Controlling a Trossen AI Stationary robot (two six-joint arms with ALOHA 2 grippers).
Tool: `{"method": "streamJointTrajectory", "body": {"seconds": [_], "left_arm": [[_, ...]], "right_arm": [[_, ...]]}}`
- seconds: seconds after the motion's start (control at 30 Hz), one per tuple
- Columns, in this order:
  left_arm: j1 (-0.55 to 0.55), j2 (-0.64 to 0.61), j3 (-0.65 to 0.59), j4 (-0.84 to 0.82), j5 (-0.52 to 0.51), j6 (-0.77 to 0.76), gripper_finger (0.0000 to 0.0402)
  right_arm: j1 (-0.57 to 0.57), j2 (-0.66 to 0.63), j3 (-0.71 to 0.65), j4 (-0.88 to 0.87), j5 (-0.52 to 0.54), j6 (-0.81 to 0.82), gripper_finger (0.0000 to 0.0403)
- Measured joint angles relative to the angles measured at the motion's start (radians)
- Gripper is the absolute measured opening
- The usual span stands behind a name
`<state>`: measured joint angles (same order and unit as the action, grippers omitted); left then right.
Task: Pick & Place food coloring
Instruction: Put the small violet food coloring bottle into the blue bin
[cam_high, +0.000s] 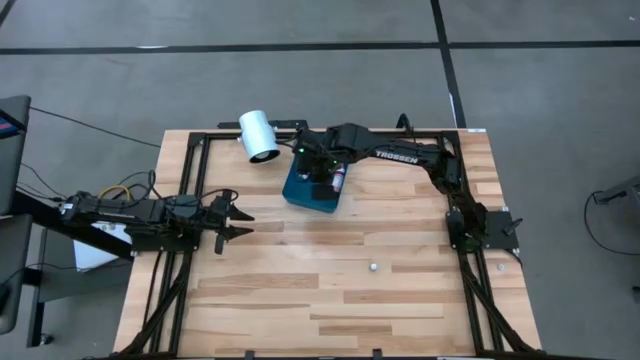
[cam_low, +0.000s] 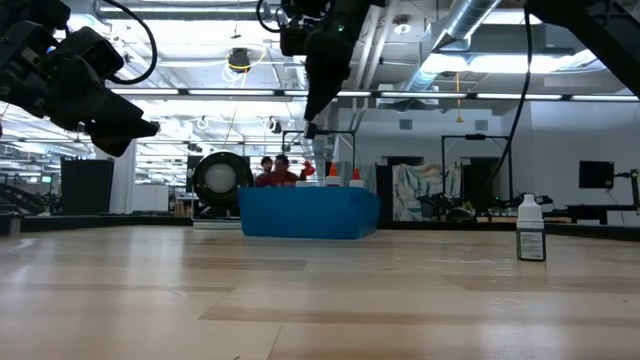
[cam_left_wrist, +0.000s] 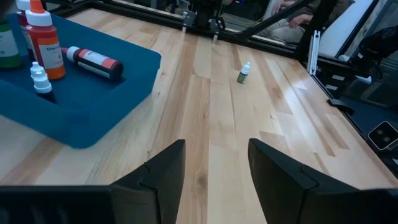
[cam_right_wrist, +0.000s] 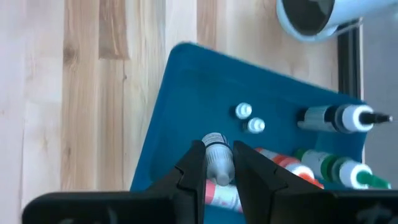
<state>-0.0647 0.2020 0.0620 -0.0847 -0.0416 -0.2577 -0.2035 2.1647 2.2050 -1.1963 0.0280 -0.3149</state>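
Note:
The blue tray sits on the far middle of the table and holds several food coloring bottles with red, green, dark and whitish tops. My right gripper hangs over the tray, shut on one small pale bottle with a whitish-grey top. In the low view it is well above the tray. One more tiny bottle stands alone on the boards toward the near right. My left gripper waits open at the table's left, touching nothing. My right gripper pinches the small bottle by its body between the two fingers, coming from above and pointing down. The bottle's whitish-grey top points back toward the gripper. It is lifted clear above the tray floor.
A large white cylinder lies on its side just beyond the tray's far left corner. Black frame rails run along the table's left, far and right sides. Open boards spread across the middle and near part of the table. People sit in the room behind.

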Motion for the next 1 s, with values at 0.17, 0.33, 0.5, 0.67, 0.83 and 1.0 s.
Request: {"method": "streamJointTrajectory", "body": {"seconds": [0.17, 0.33, 0.5, 0.67, 0.83, 1.0], "left_arm": [[0.0, 0.0, 0.0, 0.0, 0.0, 0.0, 0.0167], [0.0, 0.0, 0.0, 0.0, 0.0, -0.001, 0.0167], [0.0, 0.0, 0.0, 0.0, 0.0, -0.001, 0.0167], [0.0, 0.0, 0.0, -0.001, 0.0, -0.001, 0.0167], [0.0, 0.0, 0.0, -0.001, 0.0, -0.017, 0.0167], [0.0, 0.0, 0.0, -0.001, 0.0, -0.021, 0.0167]], "right_arm": [[-0.006, -0.001, -0.055, 0.068, -0.002, -0.001, 0.0062], [-0.016, 0.001, -0.152, 0.128, -0.003, 0.0, 0.0062], [-0.024, 0.0, -0.24, 0.193, -0.002, 0.0, 0.0062], [-0.028, 0.0, -0.307, 0.238, -0.002, 0.0, 0.0062], [-0.037, 0.0, -0.364, 0.271, 0.001, 0.0, 0.0062], [-0.047, 0.0, -0.417, 0.306, 0.005, 0.0, 0.0062]]}}
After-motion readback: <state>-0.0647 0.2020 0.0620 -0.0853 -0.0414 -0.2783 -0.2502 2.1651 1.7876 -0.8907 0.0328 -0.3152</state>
